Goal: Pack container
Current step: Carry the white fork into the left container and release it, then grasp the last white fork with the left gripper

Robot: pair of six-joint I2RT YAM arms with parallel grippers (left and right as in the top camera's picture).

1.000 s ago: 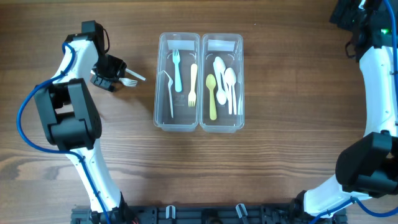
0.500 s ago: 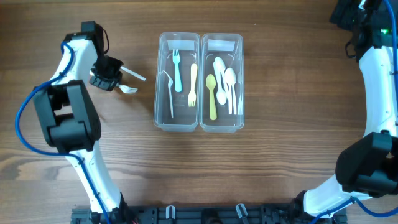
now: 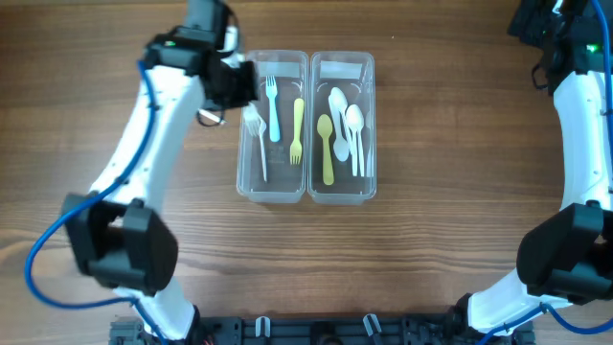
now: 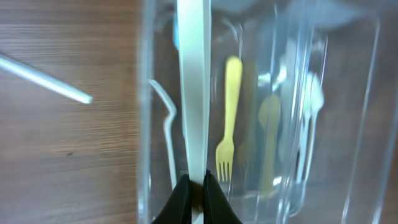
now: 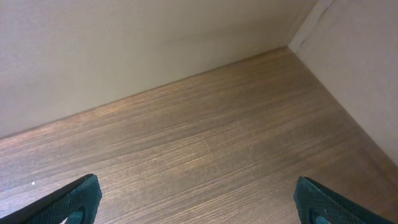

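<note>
The left arm (image 3: 146, 125) and right arm (image 3: 584, 125) had glossy white links joined by bulky black joints, blue cables (image 3: 30, 263) looping at their bases, a green light (image 3: 591, 48) near the right wrist, and dark fingers (image 4: 181, 198), teal-tinged on the right.

Soft, even light covers the bench (image 3: 431, 240), leaving only faint shadows. The overhead view is sharp except for the blurred left arm. The left wrist view is blurred, with glare streaking the clear container (image 4: 144, 93). The right wrist view is dimmer.
</note>
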